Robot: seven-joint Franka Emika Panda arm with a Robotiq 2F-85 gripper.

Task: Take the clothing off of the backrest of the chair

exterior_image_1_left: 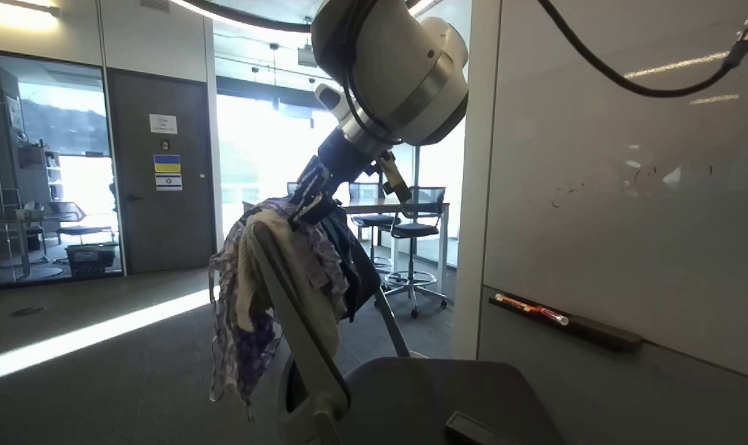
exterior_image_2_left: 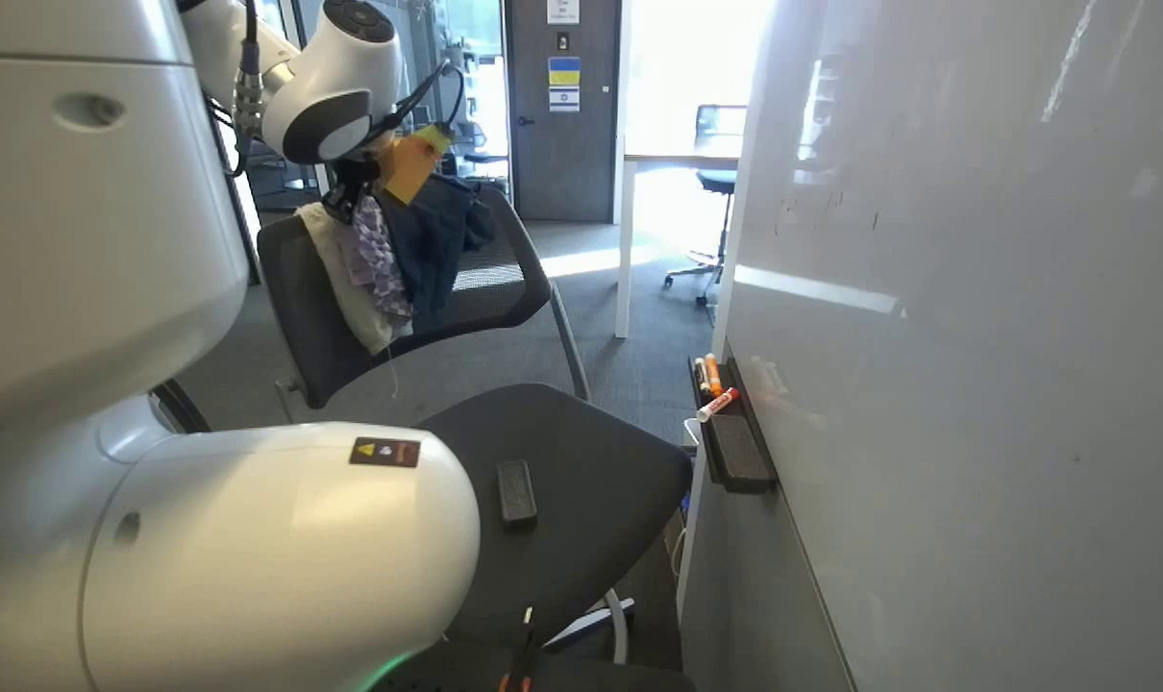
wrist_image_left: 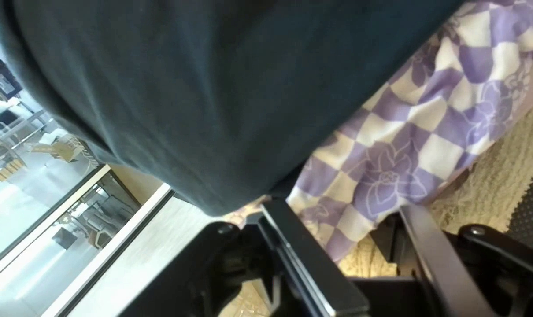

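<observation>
Three garments hang over the backrest [exterior_image_2_left: 298, 298] of a dark mesh chair. A dark blue garment [wrist_image_left: 196, 101] fills the upper wrist view and shows in an exterior view [exterior_image_2_left: 433, 245]. A purple and white checkered garment [wrist_image_left: 390, 167] lies beside it and hangs behind the backrest [exterior_image_1_left: 256, 352]. A cream knit garment [exterior_image_2_left: 341, 279] lies on its other side, also in the wrist view [wrist_image_left: 491, 207]. My gripper [wrist_image_left: 341, 209] points down at the top of the backrest in both exterior views [exterior_image_1_left: 305, 213] [exterior_image_2_left: 343, 204]. Its fingers are apart, with the checkered cloth between their tips.
A black eraser [exterior_image_2_left: 517, 492] lies on the chair seat [exterior_image_2_left: 601, 481]. A whiteboard [exterior_image_2_left: 976, 336] stands close beside the chair, with a ledge holding markers [exterior_image_2_left: 711, 380] and another eraser [exterior_image_2_left: 740, 450]. A table [exterior_image_1_left: 374, 207] with tall chairs [exterior_image_1_left: 414, 230] is behind.
</observation>
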